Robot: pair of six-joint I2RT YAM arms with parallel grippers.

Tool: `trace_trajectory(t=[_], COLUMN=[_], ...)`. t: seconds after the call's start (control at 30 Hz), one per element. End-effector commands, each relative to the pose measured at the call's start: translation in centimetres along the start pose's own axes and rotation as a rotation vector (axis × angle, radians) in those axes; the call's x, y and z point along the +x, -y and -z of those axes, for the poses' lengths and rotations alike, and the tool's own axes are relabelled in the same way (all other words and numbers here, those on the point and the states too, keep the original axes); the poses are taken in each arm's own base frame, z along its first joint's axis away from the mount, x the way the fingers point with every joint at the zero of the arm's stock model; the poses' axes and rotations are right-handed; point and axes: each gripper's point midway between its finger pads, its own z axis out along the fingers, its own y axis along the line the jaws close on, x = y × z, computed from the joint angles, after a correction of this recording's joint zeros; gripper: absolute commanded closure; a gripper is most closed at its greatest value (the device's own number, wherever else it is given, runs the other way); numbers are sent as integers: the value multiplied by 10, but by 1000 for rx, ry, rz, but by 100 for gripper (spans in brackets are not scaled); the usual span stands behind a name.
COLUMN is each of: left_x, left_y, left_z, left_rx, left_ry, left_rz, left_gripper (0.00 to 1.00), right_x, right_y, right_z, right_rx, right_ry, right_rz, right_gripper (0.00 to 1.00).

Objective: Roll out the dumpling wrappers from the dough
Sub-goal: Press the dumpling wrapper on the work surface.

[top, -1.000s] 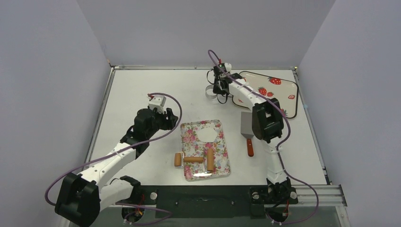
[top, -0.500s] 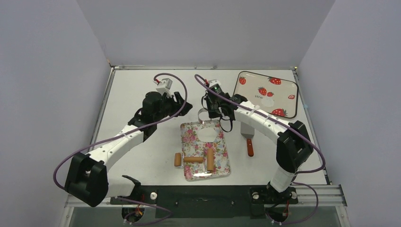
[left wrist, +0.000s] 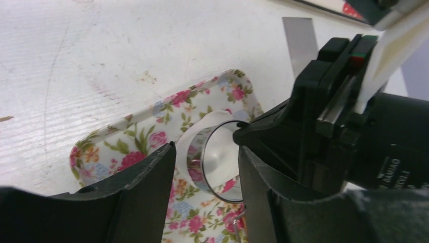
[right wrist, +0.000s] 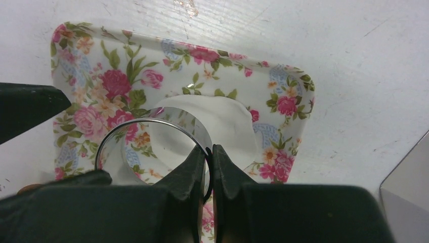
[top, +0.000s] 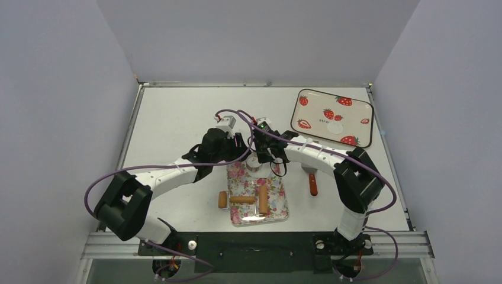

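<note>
Silver ring (right wrist: 157, 120) pinched by rim in right gripper (right wrist: 208, 154), held over flat white dough (right wrist: 222, 124) just below that gripper, likely to cut round piece; left gripper (left wrist: 205, 147) wide, empty, one finger each side of ring, maybe to steady it

White lettering on the black motor housing (left wrist: 399, 136) in the left wrist view, too blurred to read surely, small dark word on the strawberry tray (top: 319, 106), illegible.

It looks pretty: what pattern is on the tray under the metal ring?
The tray shows pink roses and green leaves, clearest in the right wrist view.
</note>
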Motion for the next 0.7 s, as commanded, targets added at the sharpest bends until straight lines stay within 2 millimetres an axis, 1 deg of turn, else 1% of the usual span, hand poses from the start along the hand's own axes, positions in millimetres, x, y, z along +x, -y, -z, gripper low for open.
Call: trace_trajectory(t=[0.0,0.13,0.23,0.37,0.5,0.57,0.6,0.67], left_x=[-11,-5,7,15,24,25,26,28], left_y=[-1,-2,-2,3,-2,-3,-2,-4], left_z=[-8,-12,-13,-15,-20,-22,-23,-25], left_rx=[-11,-17,-17,1,-18,-23,-23,-35], left_ry=[78,79,53,45,25,27,27,30], left_rz=[-47,-64,-61,-75,-79,-83,-90,-94], left_gripper=[58,60,60,60,62,62,62,67], right_x=[-13,-10,-6,-2,-3,-3,-2,-1], right_y=[-5,-3,0,6,5,6,7,9], right_z=[-4,-3,-4,-7,-5,-4,-4,-5], right_rx=[-16,-14,-5,10,1,4,7,11], right_ry=[57,62,54,48,54,57,56,54], right_rz=[-25,-30,-38,-56,-60,-60,-59,-60], right_gripper=[100,100,100,100,100,100,100,100])
